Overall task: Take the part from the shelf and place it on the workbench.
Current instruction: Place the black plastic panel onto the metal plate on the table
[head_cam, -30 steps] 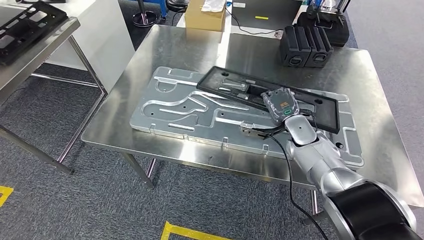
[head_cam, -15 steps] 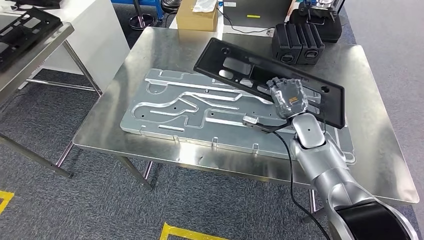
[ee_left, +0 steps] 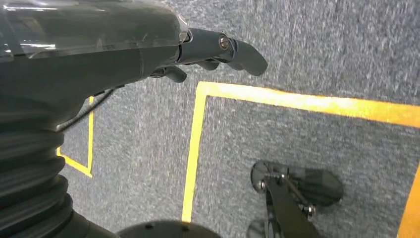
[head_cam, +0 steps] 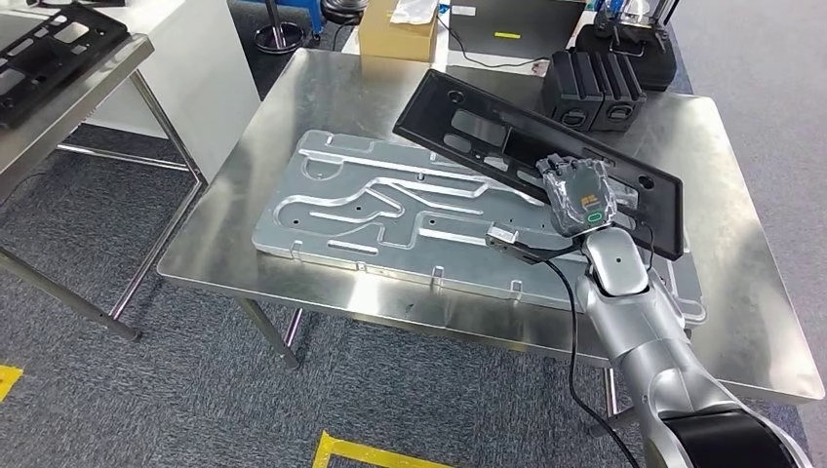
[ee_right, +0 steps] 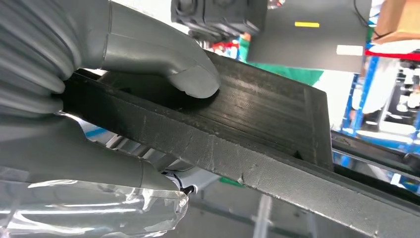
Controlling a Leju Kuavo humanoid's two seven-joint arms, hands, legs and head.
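A long black plastic frame part (head_cam: 488, 127) is tilted above the workbench (head_cam: 293, 107), and my right hand (head_cam: 577, 193) grips it just right of its middle. The part hangs over a large machined metal plate (head_cam: 371, 210) lying on the bench. In the right wrist view the thumb (ee_right: 193, 79) presses on the part's flat face (ee_right: 257, 124) while the fingers wrap under its edge. My left hand (ee_left: 148, 44) hangs over the grey carpet and holds nothing, its dark fingers spread loosely.
Two black boxes (head_cam: 595, 90) and a dark case (head_cam: 626, 39) stand at the bench's far right; a cardboard box (head_cam: 398, 31) sits behind it. At the left a metal shelf (head_cam: 117, 68) carries another black frame (head_cam: 54, 49). Yellow tape (head_cam: 371, 453) marks the floor.
A second ago the black part lay low over the plate; my right hand has raised and tilted it, its far end now higher. The view shifted slightly.
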